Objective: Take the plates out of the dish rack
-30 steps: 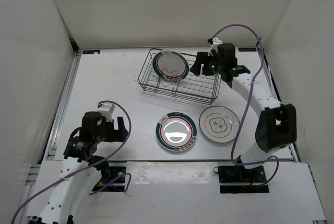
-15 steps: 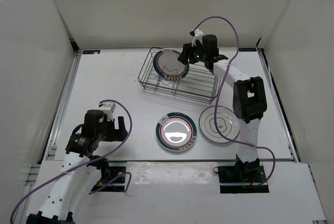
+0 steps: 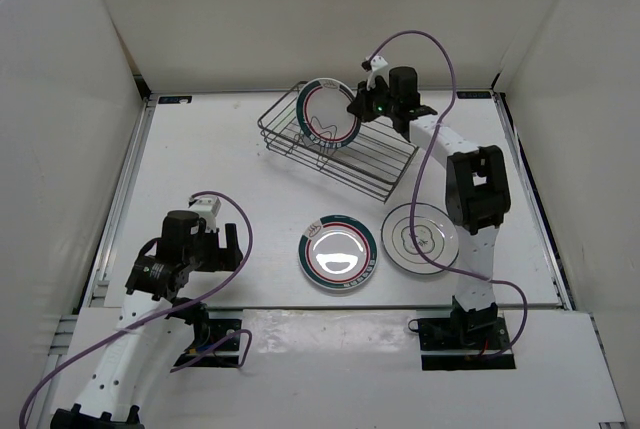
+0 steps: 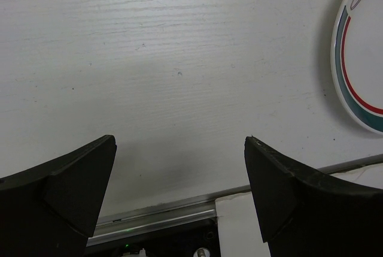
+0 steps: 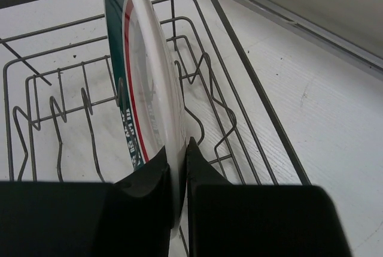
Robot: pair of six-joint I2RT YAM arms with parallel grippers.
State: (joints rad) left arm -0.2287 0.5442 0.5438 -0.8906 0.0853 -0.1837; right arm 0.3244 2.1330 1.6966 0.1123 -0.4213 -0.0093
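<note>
Left gripper hangs with its jaws well apart over bare counter at the near left, holding nothing. Further right and toward the back, the rack lies at a slant to the counter's edges, with one plate left in it. That racked plate stands on edge between the wavy dividers at the rack's left end. The right gripper is closed tight on this plate's rim, one finger on each face, at the edge nearest the arm. Near the front, the banded plate lies flat on the counter, and the plain plate lies flat just beside it on the right, so two of three look unloaded. The racked plate looks stiff, glossy and light. It is probably hard and breakable, and its glaze is likely slick under a narrow pinch on a thin rim. The rim is the only place to hold it while it stands in the wires, and the hold should reach well past the lip so the plate cannot swing or slide out. The rack is thin wire and looks light, so it may drag along if the plate catches on a divider. Both banded rims carry a small pale patch that may be lettering, too blurred to read, and no brand or label shows elsewhere.
</note>
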